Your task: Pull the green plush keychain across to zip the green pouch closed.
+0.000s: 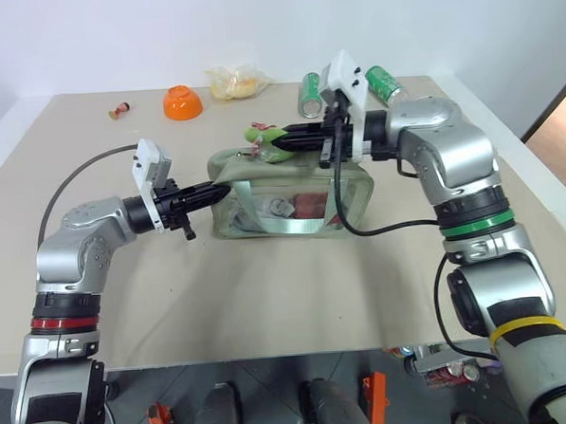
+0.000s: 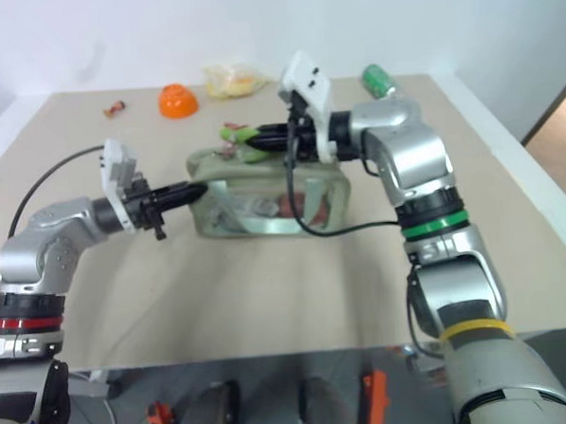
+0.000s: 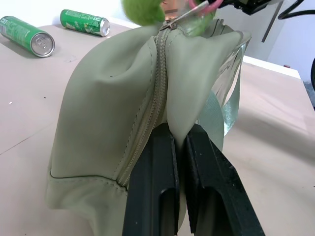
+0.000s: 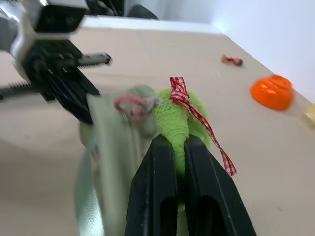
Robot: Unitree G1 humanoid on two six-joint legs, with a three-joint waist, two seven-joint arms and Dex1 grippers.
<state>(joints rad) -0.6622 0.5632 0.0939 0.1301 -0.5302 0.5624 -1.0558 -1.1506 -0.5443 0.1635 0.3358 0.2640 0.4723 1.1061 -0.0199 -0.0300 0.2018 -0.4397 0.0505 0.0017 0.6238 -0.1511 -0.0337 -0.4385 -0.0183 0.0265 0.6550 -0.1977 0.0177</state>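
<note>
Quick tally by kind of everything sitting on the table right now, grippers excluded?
Green drink cans: 2
Green pouch: 1
Green plush keychain: 1
Orange bowl: 1
Yellowish clear plastic bag: 1
Small red-brown item: 1
Total: 7

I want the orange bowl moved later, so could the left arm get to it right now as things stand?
Probably not yet. The left gripper is shut on the green pouch, bracing its end. The orange bowl sits farther back with bare table between, so the path looks open after letting go.
</note>
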